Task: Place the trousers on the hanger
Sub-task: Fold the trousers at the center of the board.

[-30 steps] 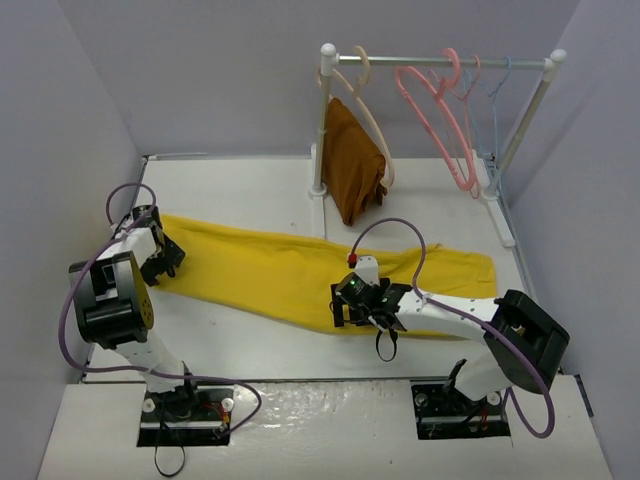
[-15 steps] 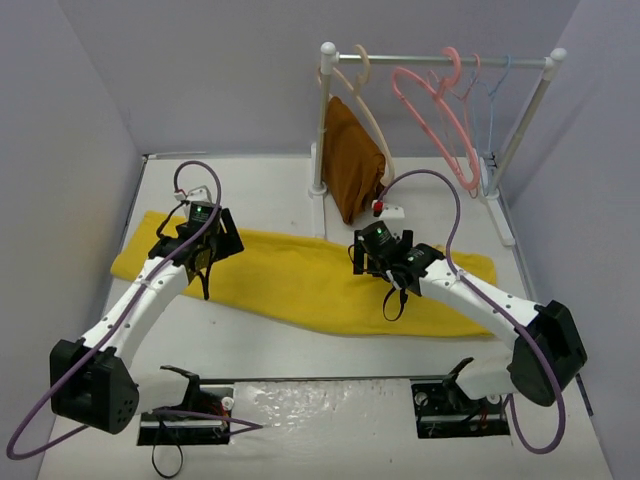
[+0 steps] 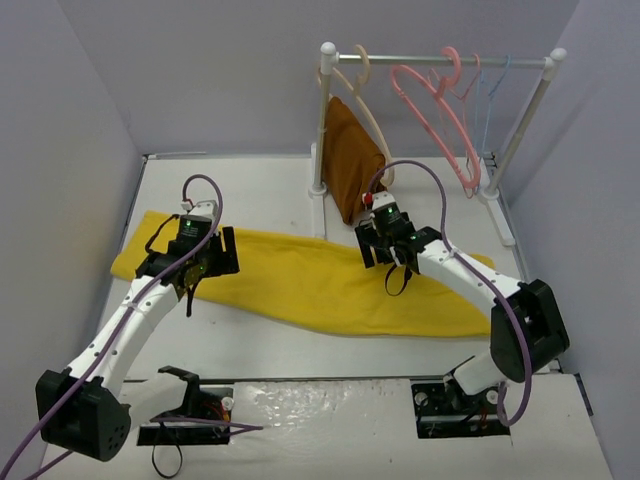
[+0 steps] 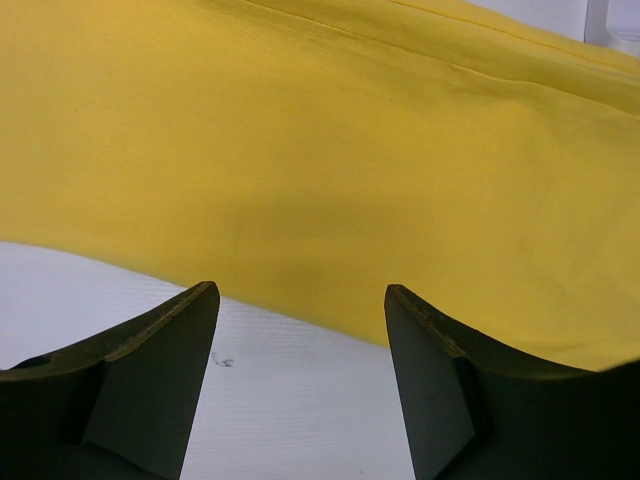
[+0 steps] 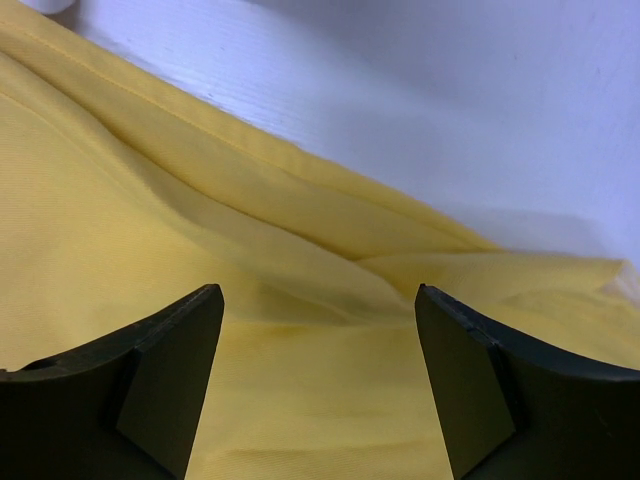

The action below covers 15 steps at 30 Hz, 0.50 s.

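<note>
1. The left gripper [image 4: 300, 300] hung with its jaws apart and empty, over the near edge of the yellow trousers [image 3: 320, 285] towards their 9 o'clock end.
2. The right gripper [image 5: 318, 300] was likewise spread, holding nothing, over the cloth's far edge.
3. The trousers lay flat across the table [image 3: 260, 180] from 9 to 4 o'clock.
4. The pink hanger [image 3: 434, 128] hung from the rail [image 3: 420, 60] at 1 o'clock.

Yellow trousers [image 3: 320, 285] lie flat across the white table [image 3: 260, 345], a clothes rack [image 3: 383, 60] standing behind
</note>
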Each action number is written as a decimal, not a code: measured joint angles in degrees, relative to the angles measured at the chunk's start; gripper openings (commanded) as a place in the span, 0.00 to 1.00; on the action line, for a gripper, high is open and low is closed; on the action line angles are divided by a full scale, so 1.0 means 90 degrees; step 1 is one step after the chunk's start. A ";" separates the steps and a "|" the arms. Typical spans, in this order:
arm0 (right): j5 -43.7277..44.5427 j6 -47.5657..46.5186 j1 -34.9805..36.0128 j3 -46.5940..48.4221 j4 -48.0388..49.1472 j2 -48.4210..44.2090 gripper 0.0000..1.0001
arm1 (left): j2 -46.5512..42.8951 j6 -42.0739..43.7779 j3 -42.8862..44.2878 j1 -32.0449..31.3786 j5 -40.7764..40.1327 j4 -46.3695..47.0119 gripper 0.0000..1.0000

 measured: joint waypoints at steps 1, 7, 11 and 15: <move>-0.0176 -0.0181 -0.0077 0.0106 0.0023 0.0044 0.71 | -0.0052 0.0082 -0.0037 0.0000 0.0018 0.0000 0.64; -0.1361 -0.1177 -0.0227 0.0877 0.0064 0.0621 0.61 | -0.0222 0.0380 -0.0316 -0.0001 -0.0042 0.0123 0.64; -0.1933 -0.1610 -0.0227 0.1030 0.0016 0.1079 0.50 | -0.0242 0.0481 -0.0403 0.0000 -0.0197 0.0104 0.64; -0.2207 -0.1833 -0.0226 0.1030 -0.0158 0.1418 0.40 | -0.0311 0.0546 -0.0409 0.0000 -0.0293 0.0123 0.64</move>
